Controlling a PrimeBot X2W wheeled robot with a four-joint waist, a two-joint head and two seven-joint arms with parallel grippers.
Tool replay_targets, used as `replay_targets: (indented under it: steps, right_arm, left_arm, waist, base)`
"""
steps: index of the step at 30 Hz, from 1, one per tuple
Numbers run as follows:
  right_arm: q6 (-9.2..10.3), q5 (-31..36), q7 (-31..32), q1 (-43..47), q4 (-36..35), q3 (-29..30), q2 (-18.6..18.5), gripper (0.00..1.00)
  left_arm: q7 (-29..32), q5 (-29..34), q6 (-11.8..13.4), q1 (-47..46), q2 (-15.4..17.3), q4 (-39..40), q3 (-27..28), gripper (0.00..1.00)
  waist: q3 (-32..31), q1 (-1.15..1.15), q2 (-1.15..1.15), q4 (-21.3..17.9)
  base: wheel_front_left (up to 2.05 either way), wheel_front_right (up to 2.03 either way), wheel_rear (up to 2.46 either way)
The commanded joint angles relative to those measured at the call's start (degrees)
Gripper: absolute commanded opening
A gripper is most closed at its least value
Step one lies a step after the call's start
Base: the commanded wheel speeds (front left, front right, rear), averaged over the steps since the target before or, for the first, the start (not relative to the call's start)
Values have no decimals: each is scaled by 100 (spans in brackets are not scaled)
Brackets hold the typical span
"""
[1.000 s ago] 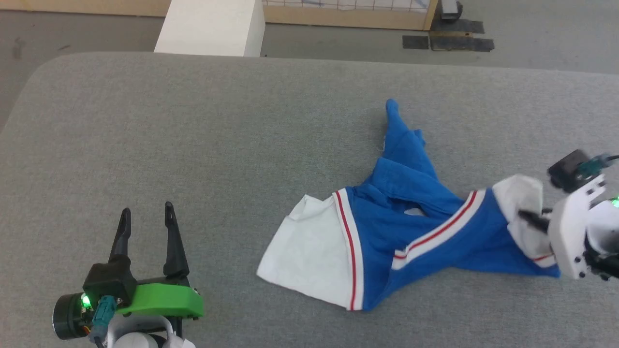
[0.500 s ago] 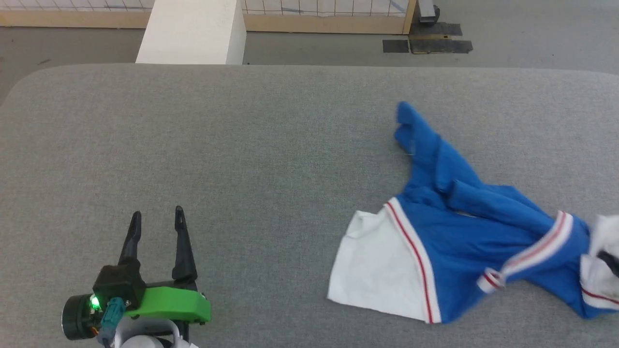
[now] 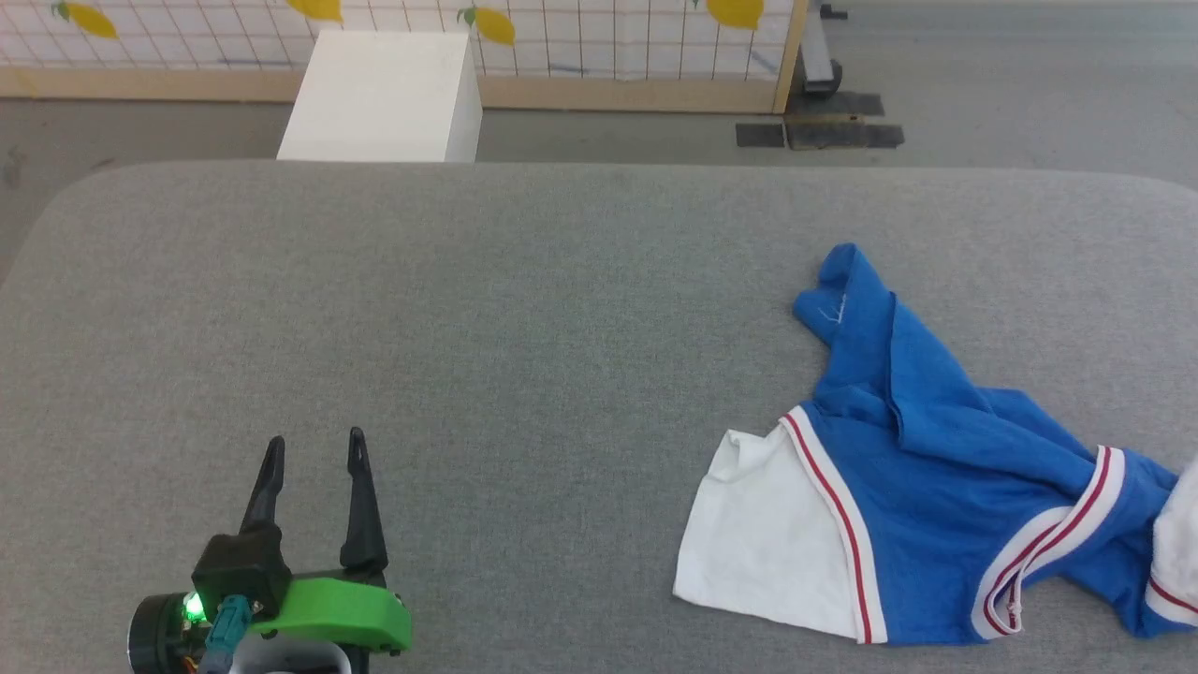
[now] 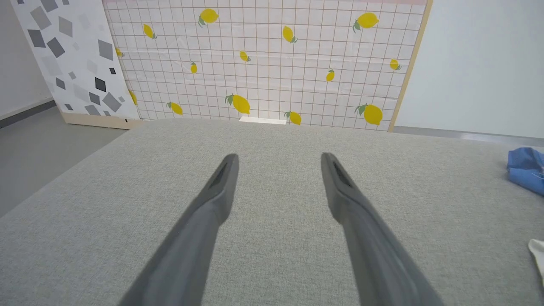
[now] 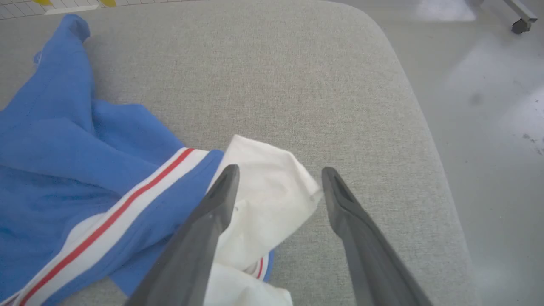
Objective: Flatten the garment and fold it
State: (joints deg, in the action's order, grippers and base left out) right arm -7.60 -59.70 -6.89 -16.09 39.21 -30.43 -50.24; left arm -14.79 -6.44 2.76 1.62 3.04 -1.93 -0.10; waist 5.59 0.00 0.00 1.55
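While the garment, a royal-blue jersey T-shirt with white sleeves bordered by red and white stripes, lies crumpled and unfolded on the grey fabric-covered table, neither gripper clamps anything.

Left gripper: its two long dark fingers stand apart over bare table. The garment lies well apart to its right. In the left wrist view a blue fold of the garment shows far to the right of the fingers, and grey table runs beneath and ahead of them. Beyond the table's far edge, ahead of this gripper, stand a lemon-patterned grid panel and, to its left, a white panel with grey angular flecks.

Right gripper: its fingers are spread wide. One rumpled white sleeve lies under and between them, and the left finger crosses in front of the cloth; whether it touches cannot be told. The blue body of the garment spreads to the left of this gripper, a striped band running diagonally just beside the sleeve. Bare table lies ahead and to the right, ending in a rounded corner, with pale glossy floor beyond.

In the head view the other white sleeve lies flat, the part of the garment nearest the left gripper. A white box stands beyond the table's far edge.
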Motion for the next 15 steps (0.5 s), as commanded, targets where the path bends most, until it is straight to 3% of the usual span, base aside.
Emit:
replay_targets:
  steps: [1, 8, 15]
  right_arm:
    - [11, 171, -190, -8, -53, 76, -45, 100]
    - [11, 1297, -348, -316, -1042, 455, -126, 100]
    - [11, 2286, 1060, -800, -2943, 300, 10, 100]
  left_arm:
    - [-21, 55, -27, 83, -16, -8, 30, 100]
    - [-21, 151, -53, 174, -16, 77, 86, 100]
    - [-21, 196, -82, 189, -16, 104, 96, 100]
  waist:
    - [-171, 0, 0, -68]
    - [-295, 0, 0, -126]
    - [-260, 0, 0, -69]
  base:
    - [0, 0, 0]
    - [0, 0, 0]
    - [0, 0, 0]
